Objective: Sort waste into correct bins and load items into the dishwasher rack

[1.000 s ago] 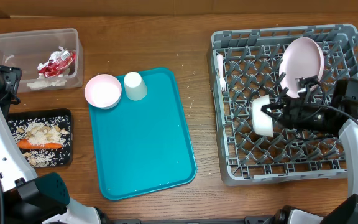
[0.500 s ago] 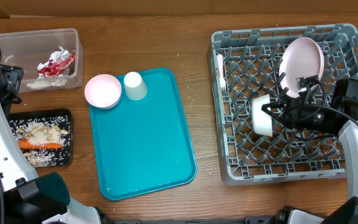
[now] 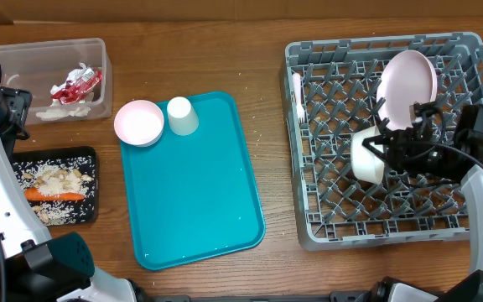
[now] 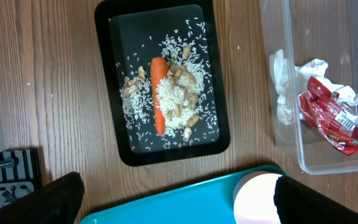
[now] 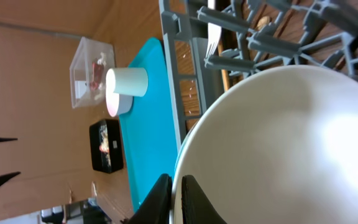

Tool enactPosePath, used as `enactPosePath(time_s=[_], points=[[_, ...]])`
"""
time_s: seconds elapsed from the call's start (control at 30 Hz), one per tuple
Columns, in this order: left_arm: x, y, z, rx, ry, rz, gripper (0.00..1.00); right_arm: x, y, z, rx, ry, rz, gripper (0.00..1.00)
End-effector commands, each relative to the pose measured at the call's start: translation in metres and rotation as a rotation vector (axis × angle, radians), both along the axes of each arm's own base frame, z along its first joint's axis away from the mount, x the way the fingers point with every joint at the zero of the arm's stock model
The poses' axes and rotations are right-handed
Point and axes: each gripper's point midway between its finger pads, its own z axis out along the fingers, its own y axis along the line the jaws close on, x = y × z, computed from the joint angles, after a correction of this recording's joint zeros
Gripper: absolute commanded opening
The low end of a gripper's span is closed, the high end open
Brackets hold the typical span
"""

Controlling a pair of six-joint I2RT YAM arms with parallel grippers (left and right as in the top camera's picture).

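Note:
My right gripper [image 3: 379,153] is shut on the rim of a small pale bowl [image 3: 367,157] and holds it on edge inside the grey-blue dishwasher rack [image 3: 309,222]; the bowl [image 5: 284,143] fills the right wrist view, pinched between the fingers [image 5: 178,198]. The pink plate [image 3: 407,78] stands upright in the rack and a cream fork [image 3: 297,94] lies at its left side. A second pale bowl [image 3: 138,122] and a white cup [image 3: 182,116] sit at the teal tray's top left. My left gripper [image 4: 173,202] is open and empty, above the table's left side near the black tray.
The clear tub [image 3: 99,63] holds white napkins [image 4: 283,93] and a red wrapper [image 4: 328,115]. The black tray [image 4: 219,134] holds a carrot [image 4: 159,93] among rice scraps [image 4: 182,93]. The teal serving tray [image 3: 195,193] lies mid-table.
My right gripper has shifted the bowl slightly to the right within the rack. The left arm has not moved.

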Motion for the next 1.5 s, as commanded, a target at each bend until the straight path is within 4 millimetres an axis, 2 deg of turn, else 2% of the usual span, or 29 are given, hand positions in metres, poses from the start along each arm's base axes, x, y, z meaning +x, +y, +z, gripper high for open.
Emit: enactPosePath(time_s=[0.0,0.13,0.2,0.63,0.93,1.0,1.07,1.13,1.27,1.47], points=[[0.001,0.001,-0.003,0.012,0.013,0.015,1.0,-0.001,-0.028,-0.022,-0.093,0.075,-0.094,0.08],[0.001,0.001,-0.003,0.012,0.013,0.015,1.0,0.005,-0.005,0.014,0.124,-0.041,-0.028,0.07],[0.001,0.001,-0.003,0.012,0.013,0.015,1.0,0.005,0.0,0.024,0.178,-0.074,-0.008,0.07],[0.001,0.001,-0.002,0.012,0.013,0.015,1.0,0.005,0.0,0.017,0.175,-0.05,-0.006,0.07],[0.001,0.001,-0.003,0.012,0.013,0.015,1.0,0.003,0.004,0.001,0.211,-0.065,0.004,0.07],[0.001,0.001,-0.003,0.012,0.013,0.015,1.0,0.005,0.007,0.008,0.255,-0.109,0.024,0.07],[0.0,0.001,-0.003,0.012,0.014,0.015,1.0,0.009,0.012,0.03,0.362,-0.165,0.047,0.06],[0.001,0.001,-0.003,0.012,0.013,0.015,1.0,0.012,0.012,0.04,0.401,-0.188,0.056,0.05],[0.001,0.001,-0.003,0.012,0.013,0.015,1.0,0.015,0.01,0.034,0.377,-0.168,0.034,0.04],[0.001,0.001,-0.003,0.012,0.013,0.015,1.0,0.009,0.003,0.003,0.25,-0.058,-0.026,0.04]])
